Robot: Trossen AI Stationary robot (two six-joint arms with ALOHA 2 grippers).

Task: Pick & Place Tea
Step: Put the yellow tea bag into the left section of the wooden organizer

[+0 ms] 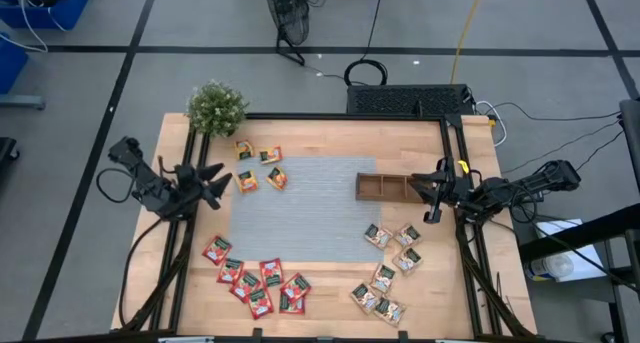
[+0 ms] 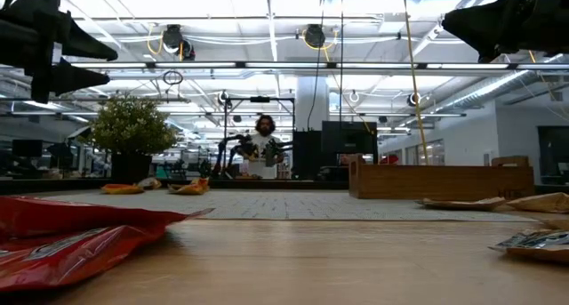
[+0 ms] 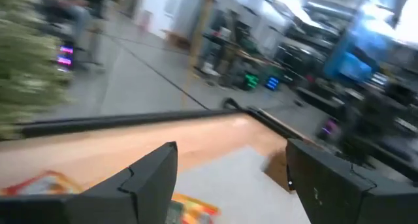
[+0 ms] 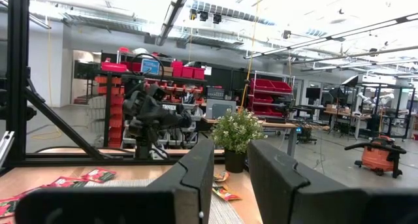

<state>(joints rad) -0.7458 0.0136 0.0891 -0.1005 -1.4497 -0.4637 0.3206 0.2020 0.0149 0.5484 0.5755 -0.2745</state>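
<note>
Right arm parked at the counter edge, left arm moving, tea untouched on the counter.

Left end effector (image 1: 222,178) hovers over the left edge of the grey mat (image 1: 300,208), arm reaching in from the left rail, fingers spread, nothing between them; just beside it lie the orange-yellow sachets (image 1: 258,166) at the mat's upper-left corner, near the potted plant (image 1: 217,107). Red sachets (image 1: 256,279) sit in a loose cluster on the bare wood below the mat. Wooden compartment tray (image 1: 383,187) rests on the mat's right edge. Pale-and-green sachets (image 1: 389,267) are scattered on the wood toward the lower right. Right end effector (image 1: 427,191) hangs just past the tray's right end, arm stretched in level from the right rail, fingers slightly parted and empty.
</note>
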